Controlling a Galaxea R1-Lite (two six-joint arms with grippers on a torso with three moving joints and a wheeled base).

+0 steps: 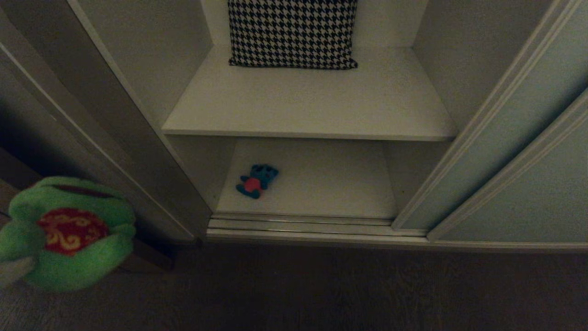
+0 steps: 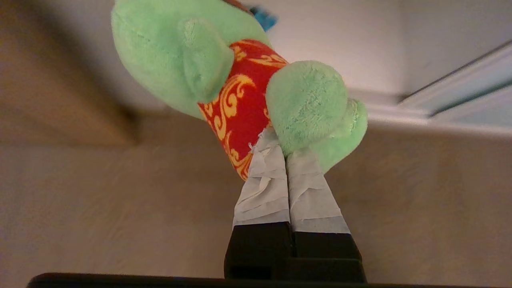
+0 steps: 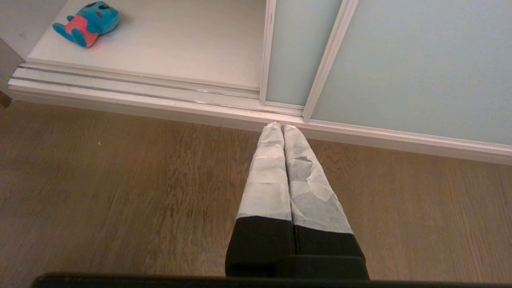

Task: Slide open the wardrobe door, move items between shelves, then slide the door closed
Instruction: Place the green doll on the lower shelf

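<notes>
The green frog (image 1: 69, 234) with a red flowered belly hangs low at the left, outside the wardrobe and above the floor. My left gripper (image 2: 280, 140) is shut on the frog (image 2: 240, 80) between its belly and one foot. The blue toy (image 1: 257, 180) with a pink-red belly lies on the lower shelf (image 1: 330, 184), near its left front; the right wrist view also shows this blue toy (image 3: 86, 24). The upper shelf (image 1: 312, 110) holds no toy. The sliding wardrobe door (image 1: 519, 138) stands slid to the right, leaving the opening uncovered. My right gripper (image 3: 283, 127) is shut and empty above the wooden floor, by the door track.
A black-and-white houndstooth cushion (image 1: 292, 32) leans at the back of the upper shelf. The dark side panel (image 1: 92, 115) rises just right of the frog. The metal floor track (image 1: 298, 227) runs along the wardrobe's front, with wooden floor (image 3: 120, 192) before it.
</notes>
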